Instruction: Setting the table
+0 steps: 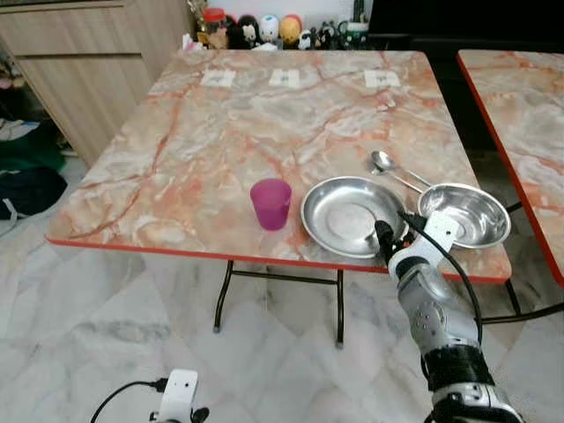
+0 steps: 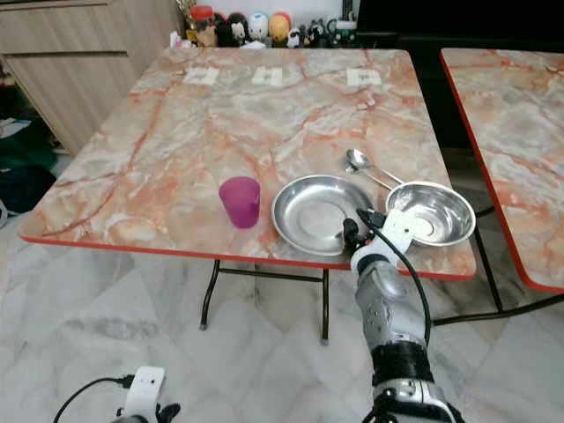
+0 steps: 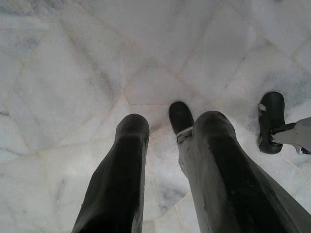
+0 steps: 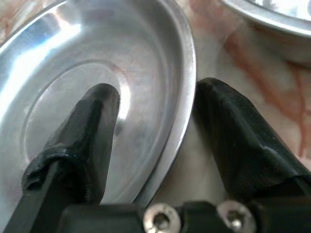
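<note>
Marble-patterned table (image 1: 220, 150) with a red edge carries a purple cup (image 1: 270, 204), a steel plate (image 1: 348, 214), a steel bowl (image 1: 464, 214) just beside it, and a spoon (image 1: 392, 169) behind them. Three paper tags lie at the far edge, their writing too small to read. The right gripper (image 4: 155, 126) reaches up from below, its fingers spread astride the plate's near rim, not clenched. The left gripper (image 3: 167, 170) hangs open over the tiled floor (image 3: 73, 73).
</note>
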`<state>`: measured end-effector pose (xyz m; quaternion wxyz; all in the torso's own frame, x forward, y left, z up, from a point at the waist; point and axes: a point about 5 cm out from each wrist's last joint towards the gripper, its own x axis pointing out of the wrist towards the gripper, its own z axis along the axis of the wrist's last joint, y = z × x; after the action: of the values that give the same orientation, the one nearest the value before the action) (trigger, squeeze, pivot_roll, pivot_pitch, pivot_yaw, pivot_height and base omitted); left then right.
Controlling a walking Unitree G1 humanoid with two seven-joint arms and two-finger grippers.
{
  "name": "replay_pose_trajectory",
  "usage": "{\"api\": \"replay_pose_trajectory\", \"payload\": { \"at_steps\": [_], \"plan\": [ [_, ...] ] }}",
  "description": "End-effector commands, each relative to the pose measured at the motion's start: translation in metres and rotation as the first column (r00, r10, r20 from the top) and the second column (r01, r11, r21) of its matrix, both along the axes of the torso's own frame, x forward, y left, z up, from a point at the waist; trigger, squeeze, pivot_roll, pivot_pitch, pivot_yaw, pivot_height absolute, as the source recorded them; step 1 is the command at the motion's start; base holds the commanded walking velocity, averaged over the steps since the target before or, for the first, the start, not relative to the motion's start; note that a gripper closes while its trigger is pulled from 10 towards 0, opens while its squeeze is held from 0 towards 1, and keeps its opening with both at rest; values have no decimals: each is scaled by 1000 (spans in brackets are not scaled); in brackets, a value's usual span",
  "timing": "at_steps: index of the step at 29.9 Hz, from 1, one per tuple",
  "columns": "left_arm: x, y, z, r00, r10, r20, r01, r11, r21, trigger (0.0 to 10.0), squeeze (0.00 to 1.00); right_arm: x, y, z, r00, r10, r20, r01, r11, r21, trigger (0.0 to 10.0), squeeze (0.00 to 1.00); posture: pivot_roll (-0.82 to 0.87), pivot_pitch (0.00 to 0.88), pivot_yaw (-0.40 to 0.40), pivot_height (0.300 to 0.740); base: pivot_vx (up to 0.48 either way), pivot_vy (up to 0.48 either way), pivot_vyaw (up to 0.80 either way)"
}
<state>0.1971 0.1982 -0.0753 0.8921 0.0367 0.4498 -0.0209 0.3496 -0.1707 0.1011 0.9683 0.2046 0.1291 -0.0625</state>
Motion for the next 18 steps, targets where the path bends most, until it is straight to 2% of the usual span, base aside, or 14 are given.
{"api": "replay_pose_trajectory", "payload": {
  "at_steps": [1, 3, 4, 18],
  "plan": [
    [-7, 4, -3, 999, 12, -29, -12, 1000, 8, 10000, 0, 0, -3, -6, 999, -19, -38, 19, 1000, -4, 10000, 0, -113, 121, 43, 740, 0, 0, 0],
    [-7, 4, -3, 1000, 13, -28, -13, 1000, 7, 10000, 0, 0, -4, -8, 998, -22, -54, 22, 1000, -9, 10000, 0, -113, 122, 44, 740, 0, 0, 0],
    [-6, 4, -3, 1000, 13, -27, -13, 1000, 7, 10000, 0, 1, -4, -9, 998, -25, -59, 25, 1000, -10, 0, 0, -111, 123, 45, 740, 0, 0, 0],
    [-7, 6, -3, 999, 14, -30, -14, 1000, 10, 10000, 0, 6, 2, -8, 998, -2, -58, 1, 1000, -17, 0, 0, -106, 125, 46, 740, 0, 0, 0]
  ]
}}
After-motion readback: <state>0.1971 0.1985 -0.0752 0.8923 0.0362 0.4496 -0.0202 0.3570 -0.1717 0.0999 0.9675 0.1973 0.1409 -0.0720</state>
